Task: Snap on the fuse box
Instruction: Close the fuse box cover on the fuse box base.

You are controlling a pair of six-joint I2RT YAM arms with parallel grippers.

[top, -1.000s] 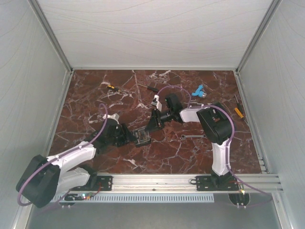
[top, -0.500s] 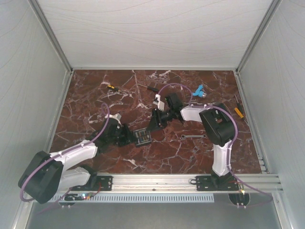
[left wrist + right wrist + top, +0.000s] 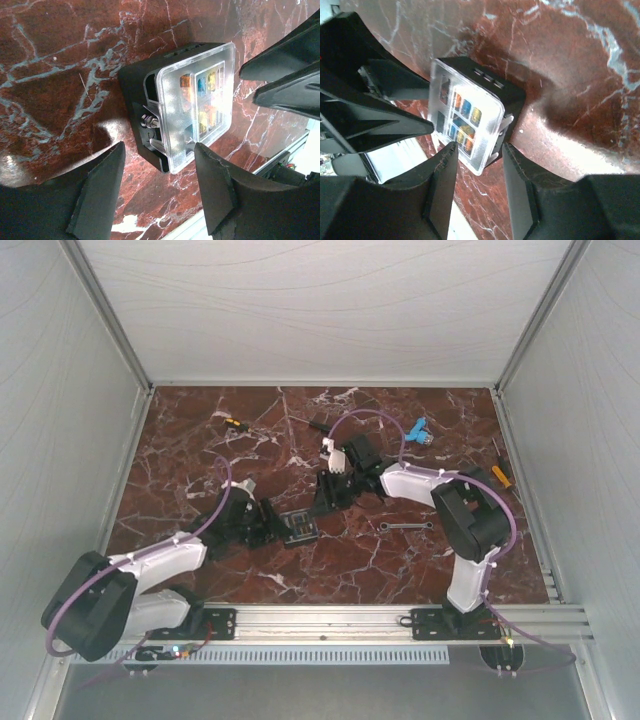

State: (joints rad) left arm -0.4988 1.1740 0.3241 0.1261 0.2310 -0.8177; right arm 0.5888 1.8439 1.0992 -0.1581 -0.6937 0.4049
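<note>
Top external view: fuse box [image 3: 298, 526] lies flat on the red marble table [image 3: 180, 455], about mid-table left to right and toward the near half, btwn the two grippers. Left gripper [image 3: 272, 525] reaches in from the left, right gripper [image 3: 322, 503] from the far right. Both are low over the tabletop, tips just beside the box.

Left wrist view: a clear cover [image 3: 200, 107] sits over the black box's face, w/ orange, blue and yellow fuses showing through. The left gripper's jaws stand apart. The box lies just beyond the fingertips [image 3: 97, 195], lined up w/ the gap, nothing clamped.

Right wrist view: the right gripper's jaws are also apart, w/ the box's cover-side corner reaching into the gap btwn the fingers [image 3: 440, 192]. Can't tell if either finger touches it; no squeeze shows. The left gripper's black fingers fill the left side of the frame here, beside the box.

Elsewhere on the table, well apart from the box: a blue part [image 3: 416, 430] far right, a small wrench [image 3: 403, 526] right of the box, and a yellow-handled screwdriver [image 3: 500, 475] at the right edge.
</note>
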